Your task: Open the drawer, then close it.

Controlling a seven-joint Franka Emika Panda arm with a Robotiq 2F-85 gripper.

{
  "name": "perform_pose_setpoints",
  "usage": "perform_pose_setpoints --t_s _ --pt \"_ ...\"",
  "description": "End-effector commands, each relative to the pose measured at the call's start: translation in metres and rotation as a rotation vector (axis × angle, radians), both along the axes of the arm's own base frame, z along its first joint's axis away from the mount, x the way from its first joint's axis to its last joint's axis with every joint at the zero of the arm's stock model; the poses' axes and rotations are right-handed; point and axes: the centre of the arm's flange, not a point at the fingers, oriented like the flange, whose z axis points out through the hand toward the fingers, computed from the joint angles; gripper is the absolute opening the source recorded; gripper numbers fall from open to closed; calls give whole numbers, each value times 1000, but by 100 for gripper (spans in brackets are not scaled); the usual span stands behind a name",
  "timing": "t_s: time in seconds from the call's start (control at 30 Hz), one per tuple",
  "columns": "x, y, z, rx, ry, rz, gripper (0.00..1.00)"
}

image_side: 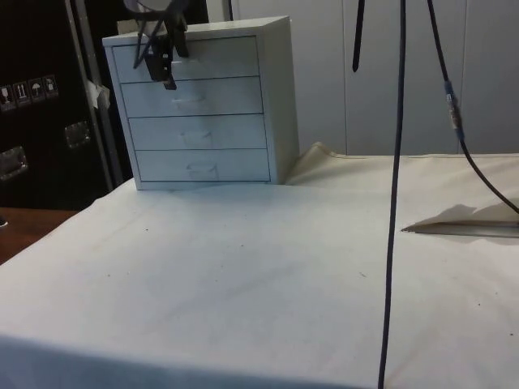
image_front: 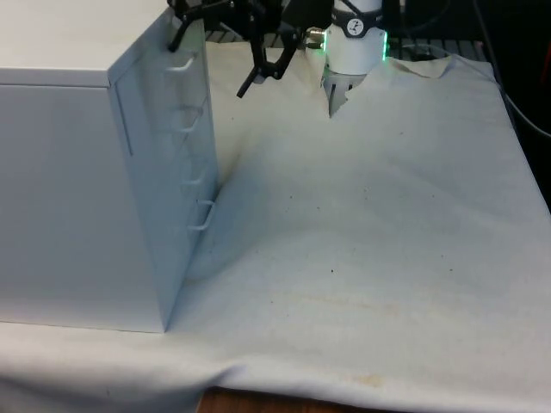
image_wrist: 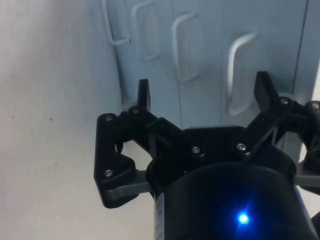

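1. white chest of drawers stands on the cloth-covered surface, four drawers stacked, every front flush and shut.
2. in the front view the chest sits at the front view's left, its drawer face turned toward the front view's right, so the handles show edge-on.
3. black pincer hangs up at the top drawer, right in front of its face near the chest's upper edge.
4. in the wrist view the pincer has its fingers spread wide, nothing between them.
5. the top drawer's handle lies in the gap between the two fingers, and i cannot tell whether either finger touches it.
6. the other three handles line up beyond it along the chest's face, all sitting close against shut fronts.
7. in the front view the pincer shows at the chest's top far corner, the white arm behind it.
8. a dark cable hangs down across the side view, well apart from the chest.
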Motion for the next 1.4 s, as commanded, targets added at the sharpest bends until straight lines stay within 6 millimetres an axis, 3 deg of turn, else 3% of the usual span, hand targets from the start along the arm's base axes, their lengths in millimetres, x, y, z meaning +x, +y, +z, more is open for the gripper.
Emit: perform_pose_setpoints --t_s 0.0,0.23,1.37 --pt "1 -3 1 6 2 2 100" --pt "2 -12 1 2 -1 -4 100" --pt "1 -2 0 2 -4 -6 100"
